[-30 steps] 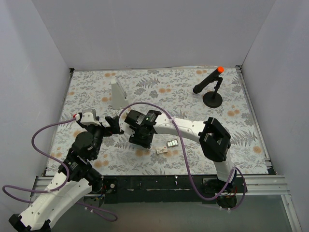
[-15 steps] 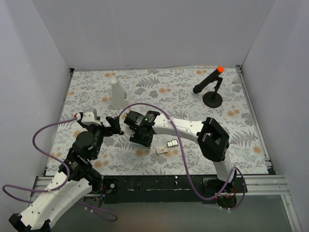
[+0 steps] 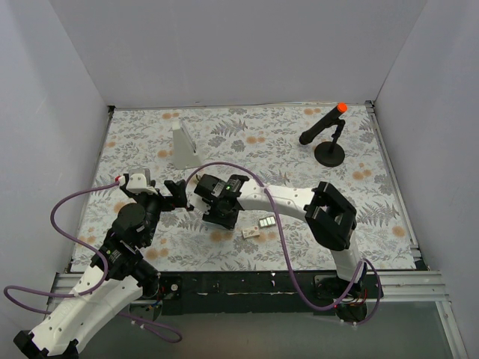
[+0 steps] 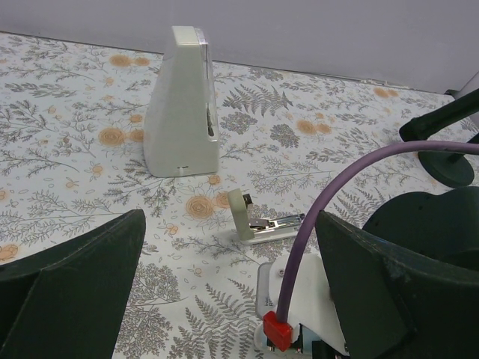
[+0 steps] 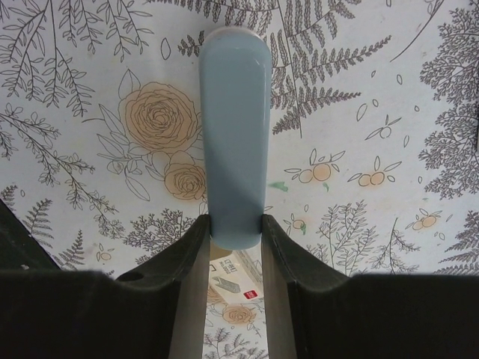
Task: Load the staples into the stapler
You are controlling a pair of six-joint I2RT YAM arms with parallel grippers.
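In the right wrist view the stapler (image 5: 233, 127) is a pale blue bar with a rounded far end, lying on the floral mat. My right gripper (image 5: 236, 224) is shut on its near end, both fingers pressing its sides. The whitish staples packet (image 5: 238, 275) lies under the palm. From above, the right gripper (image 3: 212, 203) hides the stapler; the packet (image 3: 250, 232) and a small tray of staple strips (image 3: 266, 222) lie just right of it. My left gripper (image 3: 178, 193) hangs wide open and empty to the left. The left wrist view shows a pale upright piece with a silvery rail (image 4: 263, 222) beyond its fingers (image 4: 67, 292).
A tall grey-white wedge (image 3: 183, 144) stands at the back left, also close ahead in the left wrist view (image 4: 182, 105). A black stand with an orange tip (image 3: 329, 138) is at the back right. White walls enclose the mat (image 3: 374, 194). Purple cables loop over both arms.
The right gripper's fingers have closed in onto the stapler and the gripper has shifted slightly left and nearer. The left arm has barely moved and stays open.
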